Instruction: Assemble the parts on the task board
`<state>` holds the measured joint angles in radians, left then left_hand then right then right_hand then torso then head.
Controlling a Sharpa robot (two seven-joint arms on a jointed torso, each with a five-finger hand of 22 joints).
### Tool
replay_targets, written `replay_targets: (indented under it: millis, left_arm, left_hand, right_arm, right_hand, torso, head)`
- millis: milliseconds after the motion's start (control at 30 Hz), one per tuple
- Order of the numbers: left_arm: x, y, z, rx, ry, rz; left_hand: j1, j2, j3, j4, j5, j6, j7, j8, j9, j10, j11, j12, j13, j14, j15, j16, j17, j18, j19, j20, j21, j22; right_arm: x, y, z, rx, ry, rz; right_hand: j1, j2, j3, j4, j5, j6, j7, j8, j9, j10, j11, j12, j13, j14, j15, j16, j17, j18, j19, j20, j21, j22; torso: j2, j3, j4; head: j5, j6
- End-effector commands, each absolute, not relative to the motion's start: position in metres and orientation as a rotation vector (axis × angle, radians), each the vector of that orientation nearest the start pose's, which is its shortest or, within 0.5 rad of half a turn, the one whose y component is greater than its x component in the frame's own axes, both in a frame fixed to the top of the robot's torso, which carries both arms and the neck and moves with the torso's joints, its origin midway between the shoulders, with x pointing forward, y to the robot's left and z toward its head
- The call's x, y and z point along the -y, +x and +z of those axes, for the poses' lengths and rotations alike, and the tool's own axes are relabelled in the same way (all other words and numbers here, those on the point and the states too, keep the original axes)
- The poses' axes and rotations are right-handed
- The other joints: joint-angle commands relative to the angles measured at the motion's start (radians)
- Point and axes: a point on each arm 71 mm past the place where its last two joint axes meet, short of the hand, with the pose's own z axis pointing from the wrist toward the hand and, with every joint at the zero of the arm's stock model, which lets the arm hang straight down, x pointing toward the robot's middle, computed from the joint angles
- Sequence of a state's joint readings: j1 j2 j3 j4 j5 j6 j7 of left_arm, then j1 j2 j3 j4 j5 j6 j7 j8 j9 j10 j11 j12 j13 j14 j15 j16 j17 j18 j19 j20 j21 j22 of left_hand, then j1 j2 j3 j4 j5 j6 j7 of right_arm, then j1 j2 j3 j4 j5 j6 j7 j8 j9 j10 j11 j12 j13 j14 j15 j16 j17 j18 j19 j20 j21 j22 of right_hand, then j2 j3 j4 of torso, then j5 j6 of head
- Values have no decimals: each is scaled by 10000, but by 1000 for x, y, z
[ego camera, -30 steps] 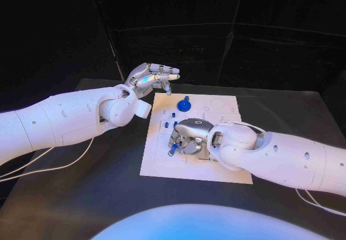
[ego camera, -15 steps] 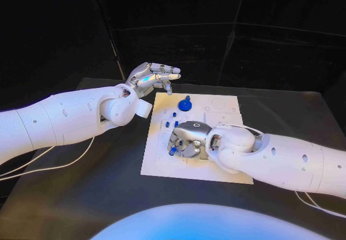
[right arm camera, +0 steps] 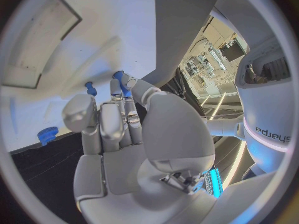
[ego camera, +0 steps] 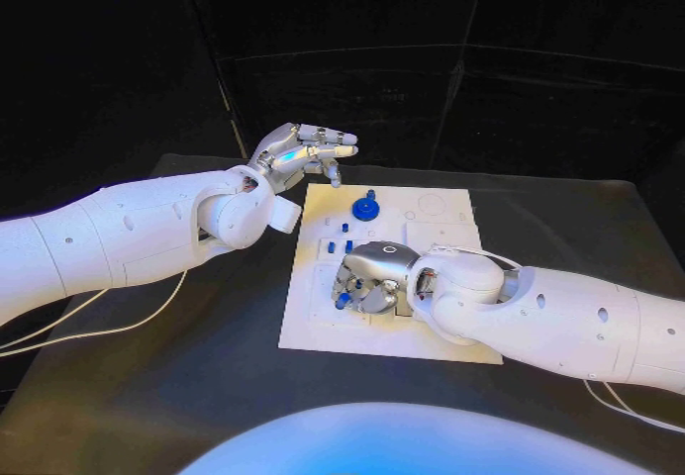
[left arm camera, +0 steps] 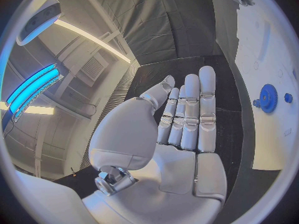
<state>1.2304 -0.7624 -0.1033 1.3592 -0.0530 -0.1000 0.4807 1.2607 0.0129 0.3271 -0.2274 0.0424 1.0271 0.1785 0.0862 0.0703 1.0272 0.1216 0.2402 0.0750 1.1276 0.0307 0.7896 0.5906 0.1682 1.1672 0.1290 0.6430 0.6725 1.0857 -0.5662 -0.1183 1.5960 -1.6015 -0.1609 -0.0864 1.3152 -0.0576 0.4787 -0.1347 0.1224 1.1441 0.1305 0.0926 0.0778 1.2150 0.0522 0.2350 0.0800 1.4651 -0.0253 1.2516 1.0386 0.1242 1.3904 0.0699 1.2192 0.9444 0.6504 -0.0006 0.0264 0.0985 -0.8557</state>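
Two robot hands: left robot hand [ego camera: 303, 148] raised flat, right robot hand [ego camera: 370, 279] pinching blue part [ego camera: 342, 298]

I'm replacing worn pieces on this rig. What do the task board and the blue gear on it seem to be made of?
The task board looks like matte white plastic or painted sheet: flat, uniform, no glare, with shallow recesses. The blue gear looks like moulded or printed plastic: solid saturated colour, dull sheen, toothed rim in the left wrist view. Neither material can be settled by look alone.
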Motion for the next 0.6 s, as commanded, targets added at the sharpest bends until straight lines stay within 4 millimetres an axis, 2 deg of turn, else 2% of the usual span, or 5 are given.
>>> replay_targets:
  millis: [33, 167, 300, 433, 600]
  left_arm:
    - [-205, 511, -187, -14631, -9480, -16971]
    - [-205, 511, -187, -14633, -9481, -16972]
    - [-205, 511, -186, -14634, -9479, -16976]
    - [-205, 511, -186, -14636, -9483, -16968]
    - [-206, 511, -186, -14642, -9488, -16959]
  left_hand:
    - [-4, -2, -30, -1, 46, -70, 28, 10, -15, -67, -35, 55, -2, -79, 21, 57, -8, 144, 53, 2, -66, -9]
    - [-4, -2, -30, -1, 46, -70, 28, 10, -15, -67, -35, 55, -2, -79, 21, 57, -8, 144, 53, 2, -66, -9]
    - [-4, -2, -30, -1, 46, -70, 28, 10, -15, -67, -35, 55, -2, -79, 21, 57, -8, 144, 53, 2, -66, -9]
    - [-4, -2, -30, -1, 46, -70, 28, 10, -15, -67, -35, 55, -2, -79, 21, 57, -8, 144, 53, 2, -66, -9]
    - [-4, -2, -30, -1, 46, -70, 28, 10, -15, -67, -35, 55, -2, -79, 21, 57, -8, 144, 53, 2, -66, -9]
  right_arm:
    - [37, 398, -252, -18295, -5824, 9367]
    - [37, 399, -253, -18401, -5877, 9128]
    - [35, 400, -253, -18387, -5878, 9036]
    - [35, 401, -252, -18168, -5781, 9124]
    - [35, 400, -249, -17757, -5626, 9406]
  right_hand:
    - [-83, 6, -12, 45, 57, 74, -11, 43, 11, 53, 6, -25, -3, 210, -63, -15, 1, -84, -75, -18, -38, -3]
    - [-193, -66, -71, 89, 47, -49, 28, -34, -19, -24, 38, -89, -16, 145, -40, -184, -264, -38, -181, -6, -193, -261]
    - [-429, -324, -205, 176, 152, -998, 265, -341, -170, -296, 209, -225, -58, 84, 100, -316, -449, -11, -307, 89, -359, -501]
    - [-556, -595, -437, 231, 352, -2201, 132, -325, -151, -468, 115, -220, -56, 82, 34, -318, -455, 33, -353, 86, -419, -579]
    - [-515, -631, -551, 238, 419, -2557, 47, -319, -139, -447, 34, -132, -22, 95, -28, -294, -417, 24, -343, 37, -414, -564]
  torso:
    - [-2, -4, 14]
    - [5, -6, 12]
    - [-2, -7, 14]
    - [-1, -5, 14]
    - [-5, -7, 5]
  head:
    - [-3, 5]
    - [-4, 16]
    - [-3, 8]
    - [0, 9]
    - [-7, 7]
